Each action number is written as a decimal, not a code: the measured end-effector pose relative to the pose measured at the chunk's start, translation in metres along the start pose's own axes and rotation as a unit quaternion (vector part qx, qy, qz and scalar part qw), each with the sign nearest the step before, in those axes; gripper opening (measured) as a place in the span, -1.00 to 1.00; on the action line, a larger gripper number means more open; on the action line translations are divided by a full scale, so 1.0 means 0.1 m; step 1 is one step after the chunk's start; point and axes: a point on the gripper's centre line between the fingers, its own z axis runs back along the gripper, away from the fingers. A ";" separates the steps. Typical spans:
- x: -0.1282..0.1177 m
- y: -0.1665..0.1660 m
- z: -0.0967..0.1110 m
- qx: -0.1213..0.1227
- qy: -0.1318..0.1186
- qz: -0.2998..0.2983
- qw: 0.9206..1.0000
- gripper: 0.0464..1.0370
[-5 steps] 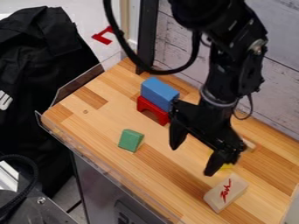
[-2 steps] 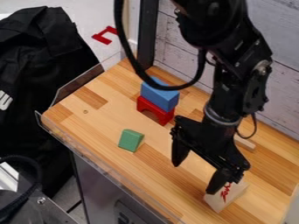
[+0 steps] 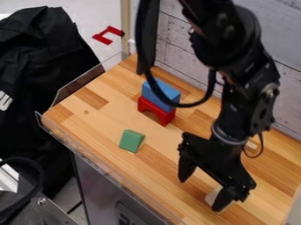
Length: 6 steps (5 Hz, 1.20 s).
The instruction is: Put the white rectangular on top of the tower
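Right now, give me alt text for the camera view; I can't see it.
The open black gripper hangs over the wooden counter, one finger partly hiding the white block. Up and left in the picture stands the tower, a blue block on a red arch, with a green block on the wood below it.

the counter (image 3: 94,125) was smooth, striped wood with a soft sheen; the green block (image 3: 131,140) looked matt, the jacket (image 3: 41,66) dull black cloth, the edge guard (image 3: 79,83) clear, glossy plastic.
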 end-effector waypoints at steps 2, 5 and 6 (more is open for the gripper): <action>0.05 -0.04 -0.03 -0.002 0.000 -0.009 1.000 0.93; 0.24 -0.16 0.07 -0.024 -0.020 -0.016 0.999 0.93; 0.26 -0.23 0.02 -0.015 -0.014 -0.036 0.999 0.93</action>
